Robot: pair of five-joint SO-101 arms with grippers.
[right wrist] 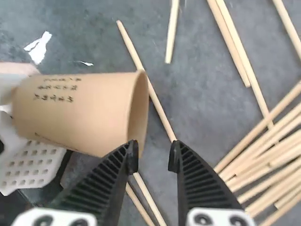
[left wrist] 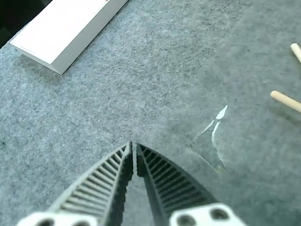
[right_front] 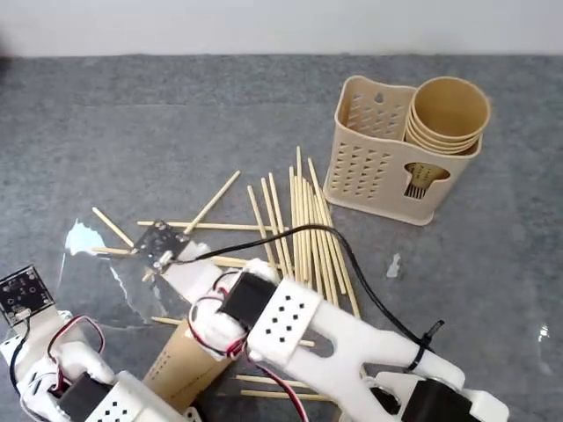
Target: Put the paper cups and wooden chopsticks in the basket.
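Note:
A tan slotted basket [right_front: 361, 167] stands at the back right, with a stack of paper cups [right_front: 449, 110] in it. Wooden chopsticks [right_front: 308, 229] lie scattered across the middle of the table. One paper cup [right_front: 180, 365] lies on its side at the front. In the right wrist view, my right gripper [right wrist: 153, 150] is open just past this cup's [right wrist: 80, 113] rim, one finger touching the rim and only carpet and a chopstick [right wrist: 141, 66] in the gap. My left gripper [left wrist: 135, 147] is shut on nothing over bare carpet at the front left.
A clear plastic wrapper [right_front: 106, 272] lies on the grey carpet left of the chopsticks, also seen ahead of the left gripper [left wrist: 211, 136]. A white box [left wrist: 70, 23] lies farther off. A small scrap [right_front: 393, 264] sits near the basket. The left arm [right_front: 62, 369] is beside the lying cup.

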